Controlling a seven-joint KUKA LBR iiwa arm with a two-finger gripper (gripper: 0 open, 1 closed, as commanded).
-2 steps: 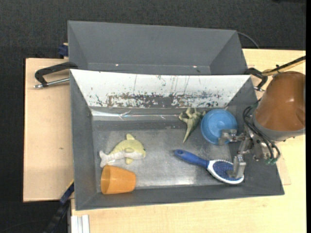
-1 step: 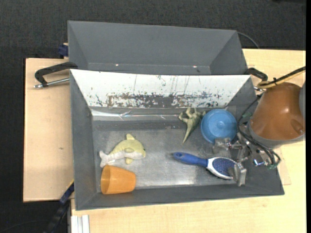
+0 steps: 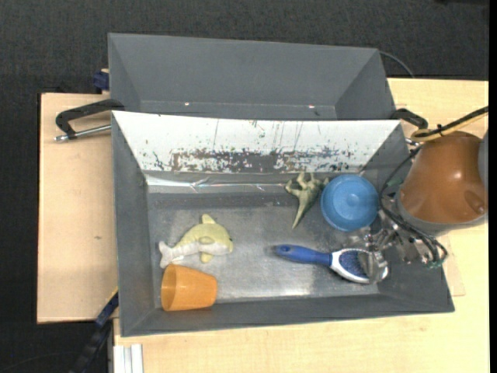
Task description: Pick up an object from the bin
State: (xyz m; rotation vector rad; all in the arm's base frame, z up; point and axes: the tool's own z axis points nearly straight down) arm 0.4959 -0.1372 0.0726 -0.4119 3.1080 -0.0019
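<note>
The claw [image 3: 379,253] is down low in the gray bin [image 3: 256,280], close to the wall on the arm's side. I cannot tell if it is open or closed. The arm's round orange cover [image 3: 441,183] sits just above it.

A blue brush [image 3: 326,259] lies flat on the bin floor. Its bristly head is right beside the claw, maybe touching it, and its handle points away from the claw. I cannot see the brush held in the claw.

A blue cup [image 3: 349,202] sits just behind the claw, toward the back wall. A green dinosaur [image 3: 305,195] lies next to that cup, on the side away from the claw. Far across the bin from the claw lie a pale yellow fish toy [image 3: 198,243] and an orange cup [image 3: 188,287] tipped on its side.
</note>
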